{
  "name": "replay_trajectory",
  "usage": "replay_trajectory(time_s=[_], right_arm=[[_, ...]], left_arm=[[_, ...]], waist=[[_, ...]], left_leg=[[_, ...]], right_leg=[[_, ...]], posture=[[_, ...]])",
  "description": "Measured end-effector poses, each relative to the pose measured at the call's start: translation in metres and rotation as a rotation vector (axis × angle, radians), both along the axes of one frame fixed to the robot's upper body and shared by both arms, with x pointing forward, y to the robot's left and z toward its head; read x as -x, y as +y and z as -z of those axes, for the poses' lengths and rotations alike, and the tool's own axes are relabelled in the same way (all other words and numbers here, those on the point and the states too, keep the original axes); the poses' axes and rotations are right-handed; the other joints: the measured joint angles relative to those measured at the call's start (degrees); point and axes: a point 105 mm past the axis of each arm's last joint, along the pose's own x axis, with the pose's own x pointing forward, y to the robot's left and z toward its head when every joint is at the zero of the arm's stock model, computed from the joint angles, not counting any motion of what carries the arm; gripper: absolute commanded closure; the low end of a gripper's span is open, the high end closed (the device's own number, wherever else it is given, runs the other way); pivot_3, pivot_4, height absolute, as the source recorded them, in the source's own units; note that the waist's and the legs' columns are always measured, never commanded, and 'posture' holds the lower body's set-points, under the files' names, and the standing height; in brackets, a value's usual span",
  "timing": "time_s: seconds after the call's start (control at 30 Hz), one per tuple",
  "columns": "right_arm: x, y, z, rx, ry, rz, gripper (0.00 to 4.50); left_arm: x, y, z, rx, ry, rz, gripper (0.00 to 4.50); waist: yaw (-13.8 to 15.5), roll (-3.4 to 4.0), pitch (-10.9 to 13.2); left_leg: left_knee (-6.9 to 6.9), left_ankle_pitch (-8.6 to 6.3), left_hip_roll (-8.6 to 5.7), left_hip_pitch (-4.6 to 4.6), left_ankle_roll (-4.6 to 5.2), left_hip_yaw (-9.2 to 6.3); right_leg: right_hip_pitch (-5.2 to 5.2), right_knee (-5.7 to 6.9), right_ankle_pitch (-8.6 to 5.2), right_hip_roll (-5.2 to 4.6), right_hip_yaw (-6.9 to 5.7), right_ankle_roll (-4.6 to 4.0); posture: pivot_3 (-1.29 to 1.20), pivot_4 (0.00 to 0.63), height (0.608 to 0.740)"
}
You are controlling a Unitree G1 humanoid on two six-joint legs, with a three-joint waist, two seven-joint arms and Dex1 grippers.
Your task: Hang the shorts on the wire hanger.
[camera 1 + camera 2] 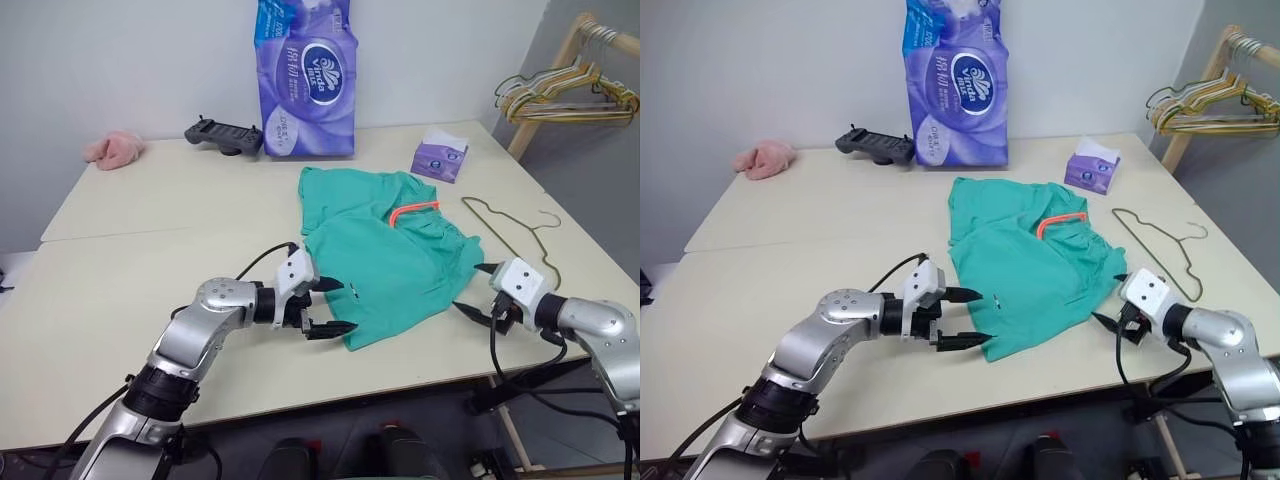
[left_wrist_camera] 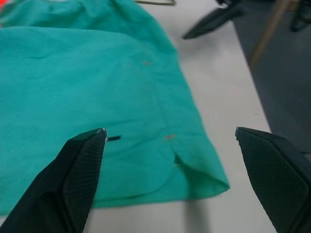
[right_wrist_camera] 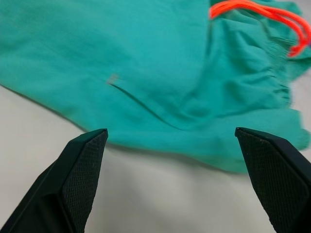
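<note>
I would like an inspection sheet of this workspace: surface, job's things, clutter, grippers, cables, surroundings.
Surface: pale table, two tops joined by a seam.
Job's things: shorts lie flat, orange drawstring showing; wire hanger lies flat beside them, apart.
Clutter: tissue pack, small tissue box, black controller, pink cloth along the far edge.
Grippers: left gripper open at the shorts' near hem; right gripper open at their other side; neither holds anything.
Cables: black cable looping over the left wrist.
Surroundings: wooden rack with bunched hangers, grey wall.
</note>
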Motion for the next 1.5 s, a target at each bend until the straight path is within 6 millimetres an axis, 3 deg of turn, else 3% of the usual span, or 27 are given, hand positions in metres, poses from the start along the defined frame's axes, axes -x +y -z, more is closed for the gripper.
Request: replay_trajectory(time_s=[0.17, 0.37, 0.5, 0.67, 0.87, 1.03, 1.13, 1.2, 1.27, 1.5], right_arm=[[-0.018, -0.018, 0.005, 0.105, -0.035, -0.037, 0.03], [-0.047, -0.028, -0.008, 0.217, -0.128, -0.083, 0.03], [-0.055, -0.029, -0.005, 0.289, -0.144, -0.131, 0.03], [-0.053, -0.028, 0.013, 0.43, -0.124, -0.245, 0.03], [-0.062, -0.022, 0.008, 0.589, -0.189, -0.35, 0.03], [-0.086, -0.014, -0.008, 0.705, -0.272, -0.345, 0.03], [-0.089, -0.011, -0.007, 0.732, -0.281, -0.361, 0.0], [-0.088, -0.012, -0.002, 0.738, -0.262, -0.364, 0.41], [-0.086, -0.014, 0.001, 0.738, -0.25, -0.364, 0.93], [-0.085, -0.011, 0.001, 0.727, -0.26, -0.386, 3.42]], left_arm=[[0.006, -0.011, 0.011, -0.066, 0.015, 0.125, 0.0], [0.002, -0.019, 0.03, -0.137, -0.046, 0.202, 0.0], [-0.004, -0.024, 0.041, -0.163, -0.105, 0.206, 0.0], [-0.007, -0.03, 0.049, -0.172, -0.151, 0.203, 0.0], [-0.008, -0.035, 0.052, -0.164, -0.151, 0.19, 0.0], [-0.008, -0.034, 0.052, -0.169, -0.139, 0.199, 0.0], [-0.006, -0.035, 0.052, -0.175, -0.125, 0.221, 0.54], [-0.004, -0.035, 0.053, -0.178, -0.114, 0.238, 1.16], [-0.004, -0.033, 0.053, -0.184, -0.114, 0.245, 1.74], [-0.007, -0.023, 0.054, -0.206, -0.109, 0.226, 3.85]], waist=[[-0.28, 0.01, 0.01], [-0.42, 0.04, 0.02], [-0.4, 0.04, 0.02], [-0.4, 0.05, 0.01], [-0.45, 0.07, -0.01], [-0.57, 0.08, -0.02], [-0.53, 0.11, -0.07], [-0.48, 0.12, -0.07], [-0.53, 0.19, -0.14], [-0.63, 0.33, -0.35]], left_leg=[[0.0, 0.0, -0.01, 0.02, 0.0, 0.04], [0.01, 0.0, 0.02, 0.04, 0.01, 0.06], [0.0, 0.0, 0.01, 0.04, 0.01, 0.05], [0.01, 0.0, -0.03, 0.03, 0.01, 0.1], [0.06, 0.01, -0.04, 0.09, 0.03, 0.21], [0.06, 0.03, -0.03, 0.15, 0.04, 0.19], [0.05, 0.03, -0.03, 0.09, 0.04, 0.13], [0.04, 0.03, -0.02, 0.07, 0.03, 0.12], [0.04, 0.03, -0.02, 0.08, 0.03, 0.15], [0.05, 0.04, -0.02, 0.13, 0.06, 0.22]], right_leg=[[-0.07, -0.01, 0.01, -0.06, 0.04, -0.01], [-0.07, 0.03, 0.05, -0.15, 0.09, -0.08], [-0.07, 0.02, 0.19, -0.24, 0.1, -0.33], [-0.06, 0.0, 0.2, -0.31, 0.14, -0.33], [-0.01, 0.09, 0.22, -0.32, 0.24, -0.3], [-0.01, 0.13, 0.25, -0.3, 0.24, -0.35], [-0.04, 0.11, 0.25, -0.3, 0.2, -0.35], [-0.06, 0.09, 0.25, -0.3, 0.19, -0.36], [-0.06, 0.1, 0.25, -0.3, 0.23, -0.36], [0.0, 0.22, 0.27, -0.26, 0.28, -0.36]], posture=[[0.01, 0.077, 0.74], [0.01, 0.077, 0.74], [0.01, 0.068, 0.74], [0.02, 0.071, 0.74], [0.03, 0.085, 0.74], [0.03, 0.082, 0.74], [0.04, 0.065, 0.74], [0.05, 0.059, 0.74], [0.04, 0.039, 0.74], [0.05, 0.079, 0.74]])
